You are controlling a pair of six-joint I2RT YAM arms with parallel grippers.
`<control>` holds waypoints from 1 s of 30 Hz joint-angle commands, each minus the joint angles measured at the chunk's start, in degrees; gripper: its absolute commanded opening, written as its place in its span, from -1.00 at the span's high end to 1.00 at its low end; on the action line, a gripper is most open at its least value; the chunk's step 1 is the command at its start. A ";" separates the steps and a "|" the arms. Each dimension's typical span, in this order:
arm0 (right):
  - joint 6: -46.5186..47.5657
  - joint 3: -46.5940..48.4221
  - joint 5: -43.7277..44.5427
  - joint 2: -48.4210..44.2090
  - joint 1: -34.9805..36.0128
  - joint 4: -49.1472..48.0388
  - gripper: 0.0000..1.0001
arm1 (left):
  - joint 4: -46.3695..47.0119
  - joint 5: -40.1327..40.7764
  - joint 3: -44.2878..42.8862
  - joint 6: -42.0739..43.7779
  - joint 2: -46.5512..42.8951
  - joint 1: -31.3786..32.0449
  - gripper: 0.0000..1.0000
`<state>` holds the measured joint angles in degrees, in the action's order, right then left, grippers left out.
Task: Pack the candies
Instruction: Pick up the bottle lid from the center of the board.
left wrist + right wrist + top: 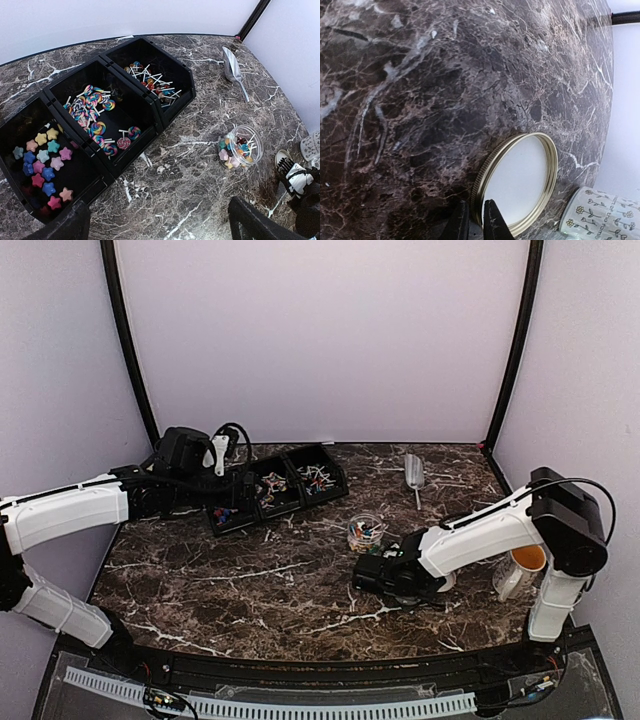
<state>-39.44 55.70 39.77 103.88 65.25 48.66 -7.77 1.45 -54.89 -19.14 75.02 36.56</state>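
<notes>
The candies lie in three black bins [165, 107]: star sweets [42, 165] on the left, swirl lollipops [95, 120] in the middle, small lollipops [150, 82] on the right. More candies fill an open glass jar [366, 532] [240, 146] standing on the marble. My left gripper [160, 230] is open, hovering near the bins with nothing between its fingers. The right gripper [476, 220] [370, 573] is shut on the near rim of the gold-edged round lid [517, 182], one jaw inside and one outside. The lid rests on the table just right of the jar.
A metal scoop [415, 475] [232, 67] lies at the back right. A pale flower-patterned cup [525, 565] stands by the right arm's base, close beside the lid. The table's right edge [607, 75] runs past the lid.
</notes>
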 commanded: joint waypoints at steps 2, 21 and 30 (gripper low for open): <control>-1.08 0.40 0.39 1.89 0.92 2.16 0.78 | 1.08 -0.50 1.11 -0.55 -0.23 -0.01 -0.98; 3.37 5.66 0.75 1.11 3.59 0.83 0.97 | 1.31 -1.13 1.22 -0.32 -0.03 -0.02 -0.98; 14.26 8.69 -20.31 -10.16 2.95 -13.45 0.97 | -3.05 -4.13 -2.69 7.66 -1.06 -0.03 -0.98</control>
<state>-30.57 61.60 29.91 97.47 68.20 43.11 -7.97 0.03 -54.61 -17.12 75.11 36.53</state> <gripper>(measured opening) 0.021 0.989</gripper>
